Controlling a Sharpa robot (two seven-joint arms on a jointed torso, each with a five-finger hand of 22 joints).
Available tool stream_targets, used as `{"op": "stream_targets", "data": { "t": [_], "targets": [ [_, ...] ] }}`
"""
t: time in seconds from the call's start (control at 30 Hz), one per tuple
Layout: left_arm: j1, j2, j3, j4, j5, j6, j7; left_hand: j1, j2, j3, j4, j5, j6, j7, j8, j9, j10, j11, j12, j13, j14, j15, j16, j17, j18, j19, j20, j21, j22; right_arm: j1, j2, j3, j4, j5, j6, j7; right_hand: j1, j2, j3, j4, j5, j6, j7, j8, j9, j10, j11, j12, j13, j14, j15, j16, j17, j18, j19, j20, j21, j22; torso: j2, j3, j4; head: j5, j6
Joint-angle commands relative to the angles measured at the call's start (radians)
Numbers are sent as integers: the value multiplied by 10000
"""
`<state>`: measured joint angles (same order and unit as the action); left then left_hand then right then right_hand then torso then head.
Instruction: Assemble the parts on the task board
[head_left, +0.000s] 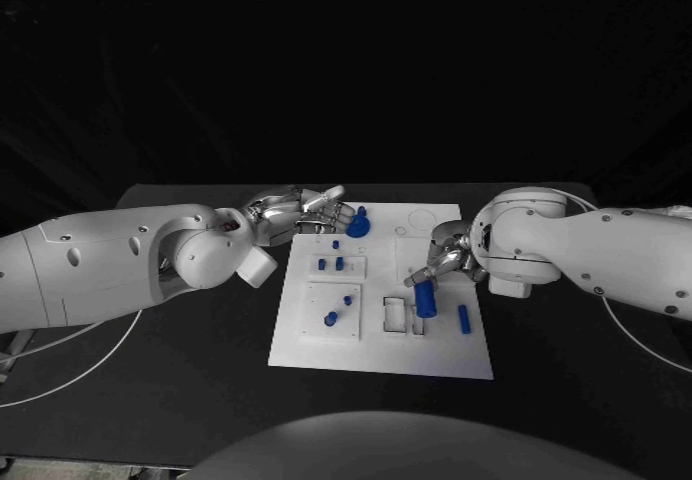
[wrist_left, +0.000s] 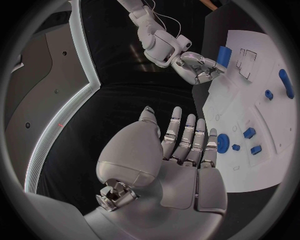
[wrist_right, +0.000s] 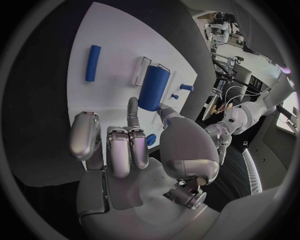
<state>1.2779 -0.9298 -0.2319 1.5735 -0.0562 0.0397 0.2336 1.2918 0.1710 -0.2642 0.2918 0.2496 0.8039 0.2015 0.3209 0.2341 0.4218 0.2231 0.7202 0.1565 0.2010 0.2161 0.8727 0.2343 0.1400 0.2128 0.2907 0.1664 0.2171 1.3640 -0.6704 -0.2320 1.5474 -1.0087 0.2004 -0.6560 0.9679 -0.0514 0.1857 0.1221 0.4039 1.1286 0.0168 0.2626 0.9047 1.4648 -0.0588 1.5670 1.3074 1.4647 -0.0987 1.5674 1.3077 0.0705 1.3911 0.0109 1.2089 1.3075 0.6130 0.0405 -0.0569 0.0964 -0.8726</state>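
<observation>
Early days on this assembly, by the look of it. The board (head_left: 382, 340), a flat matte white plate on the black table (head_left: 173, 380), has most of its blue parts lying loose or only partly seated. Near the board's middle, the right hand (head_left: 440, 262) pinches a stubby blue cylinder (head_left: 426, 298) between thumb and a finger, the other fingers curled beside it, holding it just over the rectangular slots (head_left: 404, 314) (the right wrist view shows it well: cylinder (wrist_right: 153, 87) smooth, round-ended, plastic-looking). Whether its lower end touches the board, I cannot tell.

Just to the right of that, a slimmer blue rod (head_left: 463, 318) lies flat on the board, not placed. Left of the cylinder, small blue pegs (head_left: 339, 264) stand in a raised oblong block, and two more small pieces (head_left: 338, 310) sit on the larger block nearer the front edge.

At the board's far left corner, the left hand (head_left: 303, 213) hovers with fingers spread and straight, holding nothing, right beside a blue gear-like piece (head_left: 358, 224) (toothed rim in the left wrist view (wrist_left: 222, 142)). Both hands are polished silver metal, the arms glossy white shells.

I judge most of the job is left: cylinder, rod and gear all need homes.
</observation>
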Motion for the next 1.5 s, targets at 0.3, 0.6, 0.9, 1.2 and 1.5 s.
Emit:
{"op": "stream_targets", "data": {
  "t": [0.3,0.6,0.9,1.2,1.5],
  "targets": [
    [-2,-83,8,62,-30,135,22,118,1,-63,-21,54,25,59,69,-21,69,-10,31,-13,25,-6,22,-16,34,3,18,36,-12,-367,671,-3,-371,459,-150,-28,80,123,540,-441,-87,-186,-118,27,137,1060,-23,38,2634,1061,-30,34,2631,143,-157,23,-179,1485,3,4,-3,152,0],
    [-2,-104,8,67,-33,145,7,118,1,-63,-21,54,25,59,69,-21,69,-10,31,-13,25,-6,22,-16,34,3,18,36,-12,-530,925,-3,-625,501,-154,-46,52,152,567,-434,-183,-201,-107,16,202,1060,-13,38,2634,1061,-23,34,2631,156,-195,30,-253,1467,5,-3,5,139,0],
    [-2,-136,8,62,-45,161,-27,133,-5,-67,-24,63,27,60,72,-23,70,-10,31,-15,25,-5,23,-20,33,-3,17,33,-17,-604,1002,-3,-669,502,-147,-58,-63,174,576,-383,-489,-259,-73,-56,306,1060,14,38,2634,1061,-2,34,2631,169,-230,50,-346,1448,-5,3,-5,151,0],
    [-2,-189,8,84,-73,180,-93,139,-9,-70,-24,66,27,61,73,-25,71,-11,32,-17,25,-4,24,-22,32,-11,17,28,-23,-698,1059,-3,-671,463,-105,-62,-442,104,405,-175,-1247,-252,-18,-237,375,1060,57,38,2634,1061,30,34,2631,159,-175,80,-337,1466,2,2,4,172,0],
    [-2,-207,8,89,-77,171,-113,139,-9,-70,-24,66,27,61,73,-25,71,-11,32,-17,25,-4,24,-22,32,-11,17,28,-23,-723,1058,-3,-681,414,-77,-55,-737,63,82,63,-2751,-258,36,-481,429,1060,104,38,2634,1061,66,34,2631,165,-147,114,-408,1463,1,5,6,187,0]
  ]
}}
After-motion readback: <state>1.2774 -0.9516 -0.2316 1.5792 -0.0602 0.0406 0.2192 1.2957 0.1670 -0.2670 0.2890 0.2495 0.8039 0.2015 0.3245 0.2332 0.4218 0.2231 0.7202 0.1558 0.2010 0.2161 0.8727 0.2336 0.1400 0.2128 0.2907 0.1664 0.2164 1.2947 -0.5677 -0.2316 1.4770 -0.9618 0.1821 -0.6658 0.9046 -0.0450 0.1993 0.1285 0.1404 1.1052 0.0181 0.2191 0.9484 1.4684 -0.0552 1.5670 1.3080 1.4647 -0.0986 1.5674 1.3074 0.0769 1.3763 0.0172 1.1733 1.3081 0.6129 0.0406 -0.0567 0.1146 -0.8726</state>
